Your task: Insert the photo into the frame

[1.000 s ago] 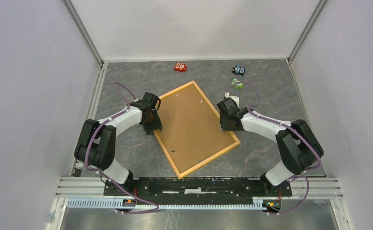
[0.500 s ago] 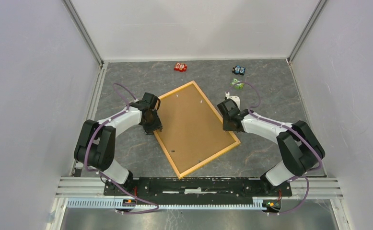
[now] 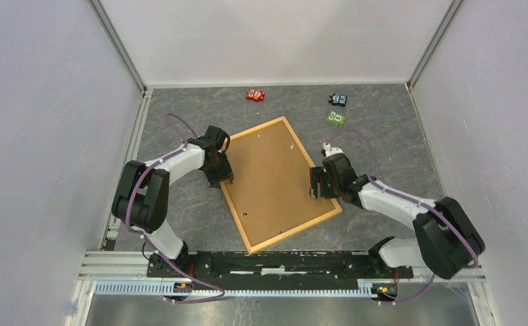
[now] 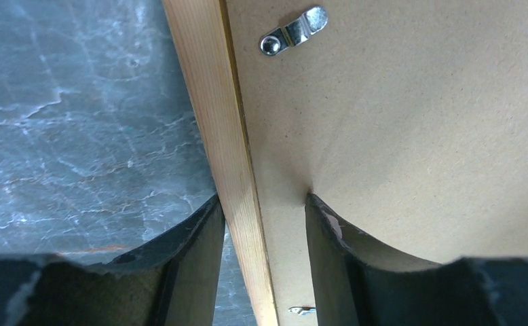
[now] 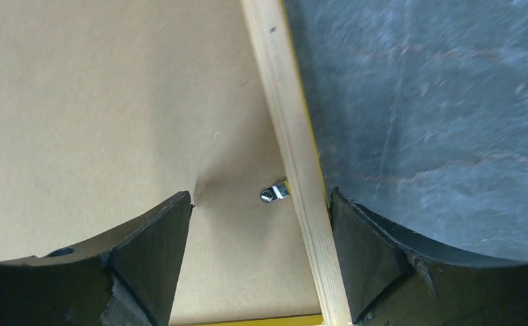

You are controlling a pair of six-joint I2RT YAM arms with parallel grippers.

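Left end effector (image 4: pixel 261 200) astride frame (image 4: pixel 203 81) rail

I am wearing white shells between black joints on my left arm (image 3: pixel 176 163) and right arm (image 3: pixel 393 198), purple cables (image 3: pixel 178 121) are looping along them, and my dark fingers (image 4: pixel 186 272) are showing chipped, ragged edges.

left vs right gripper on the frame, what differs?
The left gripper is open narrower than the right gripper. It has a turn clip ahead of its fingers; the right gripper has another turn clip between them. Shared: both astride a frame rail, one finger over the backing board, one over the table.
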